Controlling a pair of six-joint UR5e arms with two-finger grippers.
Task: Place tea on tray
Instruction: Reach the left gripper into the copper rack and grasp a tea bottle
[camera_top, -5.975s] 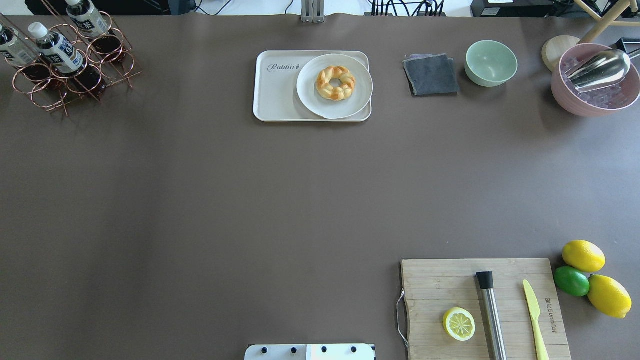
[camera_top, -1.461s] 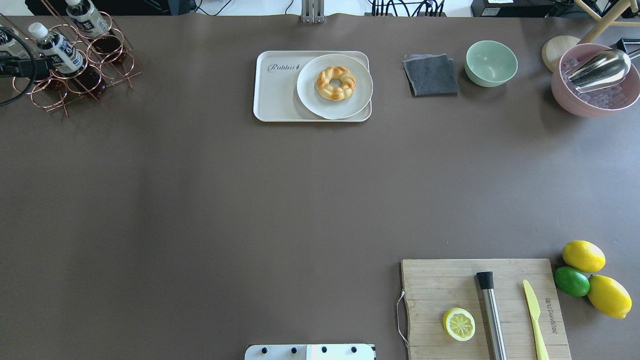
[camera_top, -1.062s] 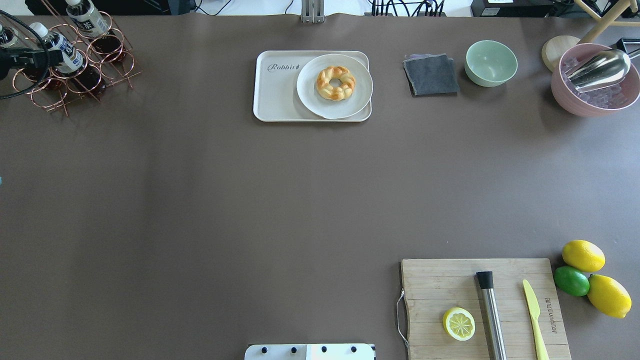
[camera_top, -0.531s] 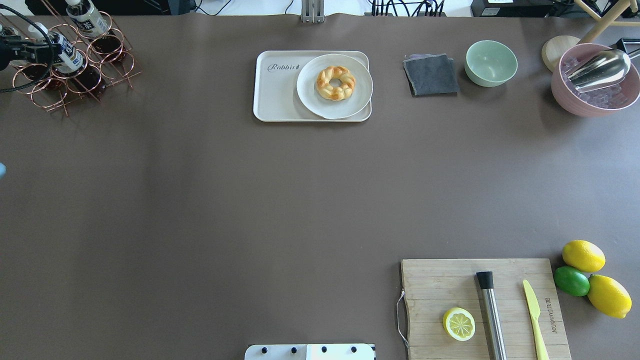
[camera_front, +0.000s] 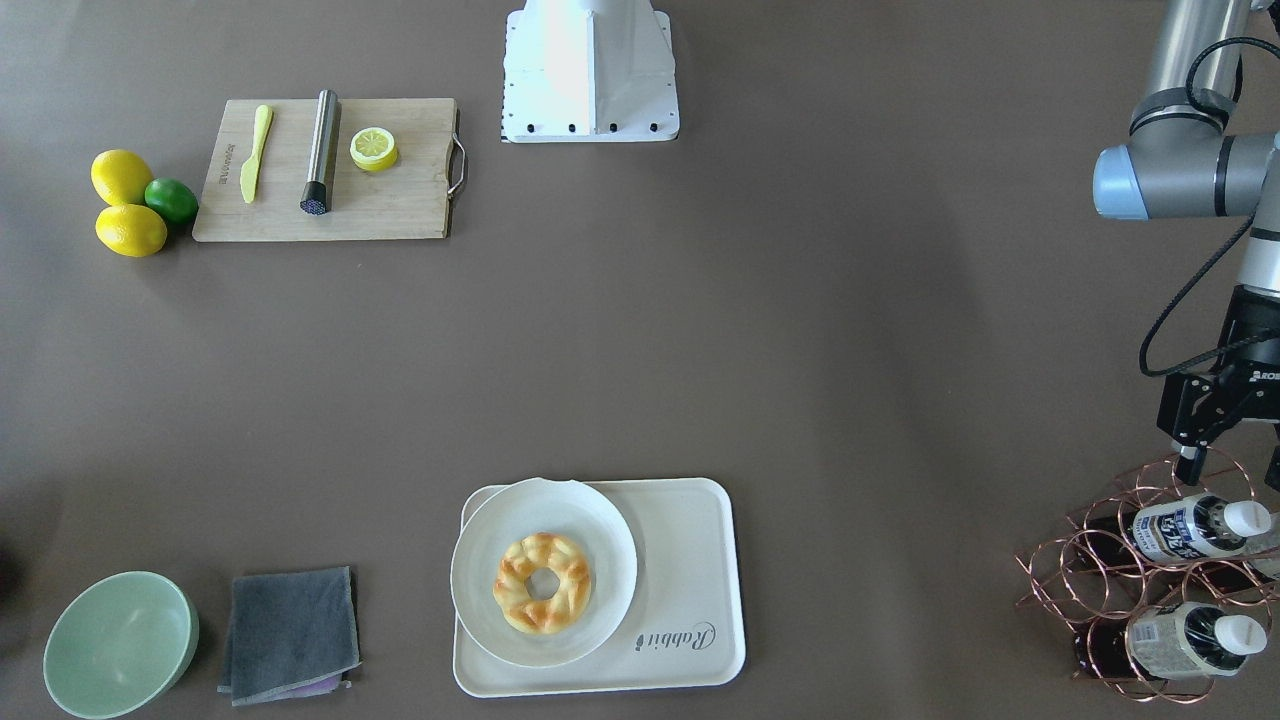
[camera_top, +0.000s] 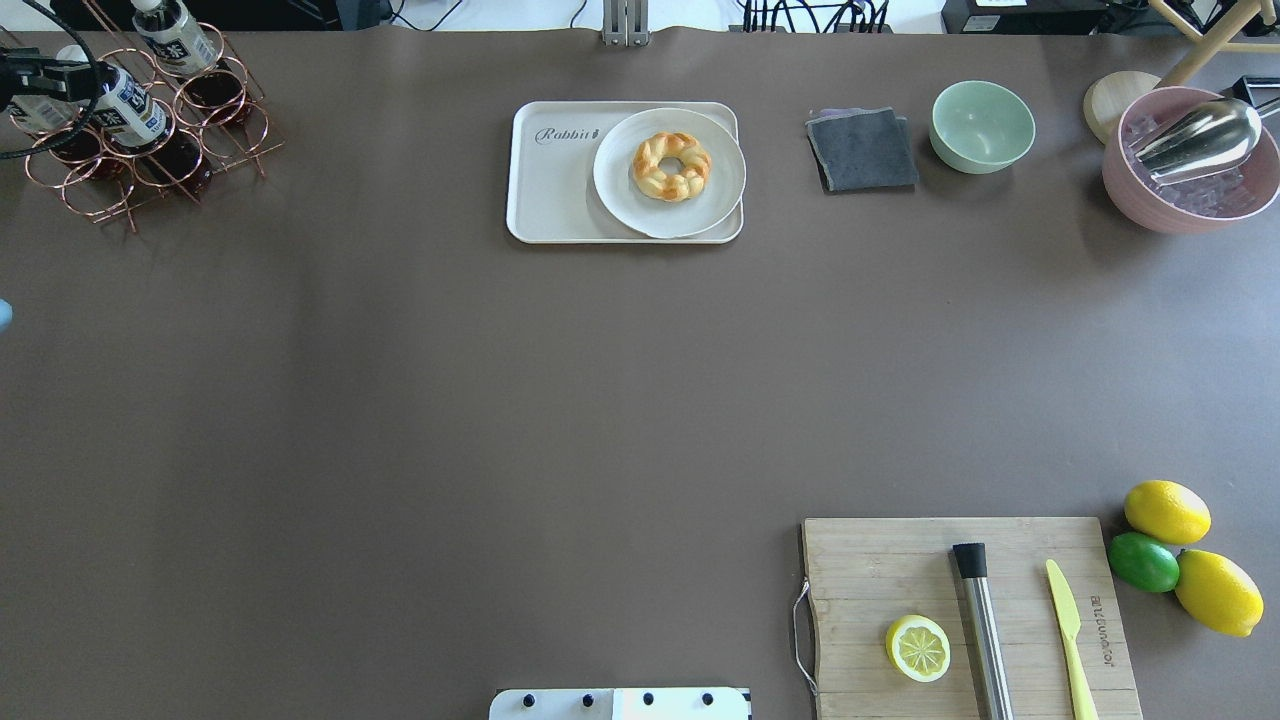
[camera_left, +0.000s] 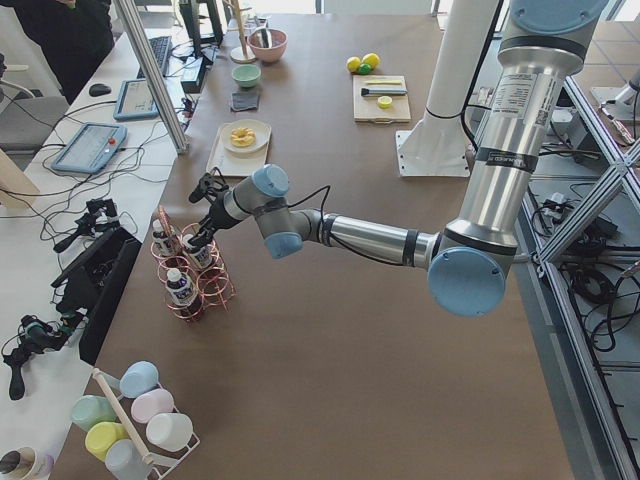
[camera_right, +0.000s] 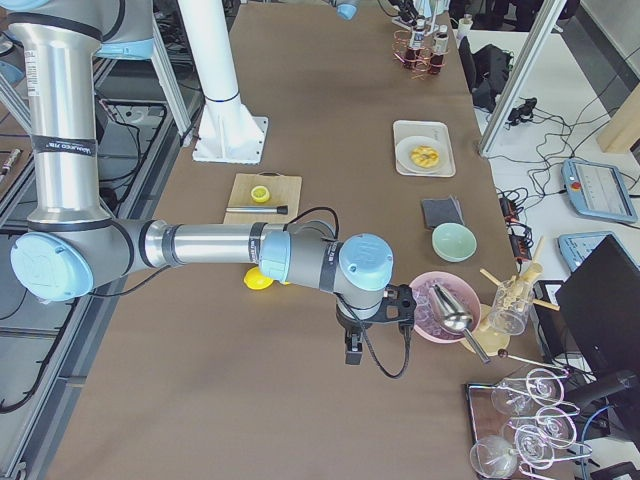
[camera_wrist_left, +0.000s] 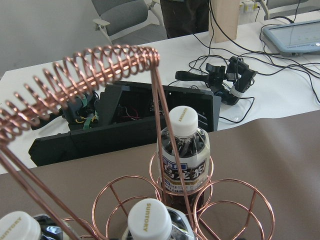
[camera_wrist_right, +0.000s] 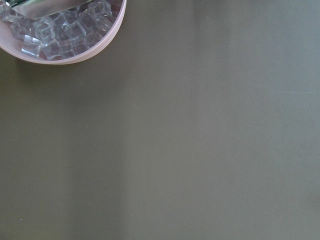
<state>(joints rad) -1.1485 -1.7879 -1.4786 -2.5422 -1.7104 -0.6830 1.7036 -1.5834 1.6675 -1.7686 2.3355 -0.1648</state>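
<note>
Tea bottles (camera_top: 118, 98) with white caps stand in a copper wire rack (camera_top: 150, 160) at the far left corner; they also show in the front view (camera_front: 1190, 526) and close up in the left wrist view (camera_wrist_left: 183, 160). My left gripper (camera_front: 1228, 468) is open and empty, right above the rack's near side, beside the bottles, touching none. The cream tray (camera_top: 550, 185) at the far middle carries a round plate (camera_top: 620, 200) with a doughnut; its left part is bare. My right gripper (camera_right: 365, 335) hovers by the pink bowl; it is open.
A pink bowl of ice (camera_top: 1190, 190) with a metal scoop, a green bowl (camera_top: 982, 125) and a grey cloth (camera_top: 862, 150) stand at the far right. A cutting board (camera_top: 880, 570) with a lemon half, knife and metal rod lies near right, with lemons and a lime beside it.
My left arm has come in from the left edge. Its gripper has moved over the rack and farther from the robot, toward the bottles. Nothing else has moved.
</note>
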